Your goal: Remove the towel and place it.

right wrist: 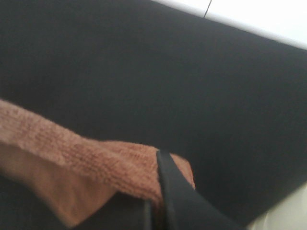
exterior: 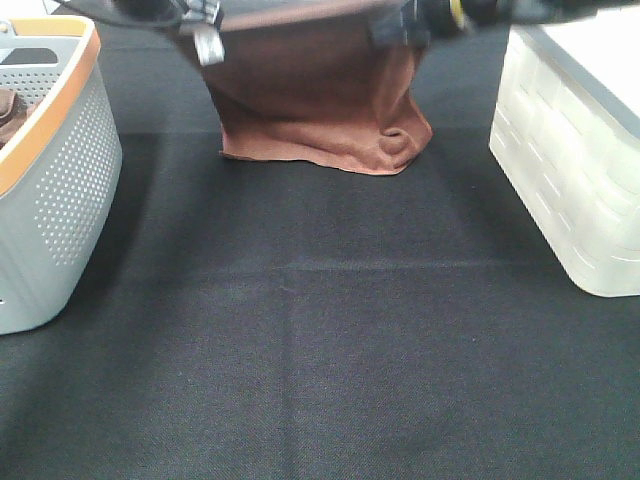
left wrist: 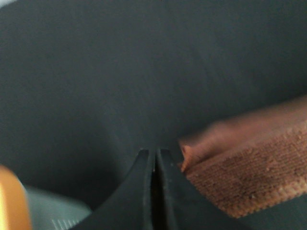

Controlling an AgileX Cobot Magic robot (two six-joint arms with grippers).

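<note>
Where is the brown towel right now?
In the high view the towel hangs at the far middle, its bottom hem touching the black table cover, between the grey perforated basket on the left and the white basket on the right.

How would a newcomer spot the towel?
On the black table, look far middle, between the grey perforated basket at left and the white bin at right. The towel hangs there, hem touching the table: soft rust-brown cloth, unlike those rigid containers.

We can read no text, label, brand, number or sign anywhere in these views; nothing legible shows
</note>
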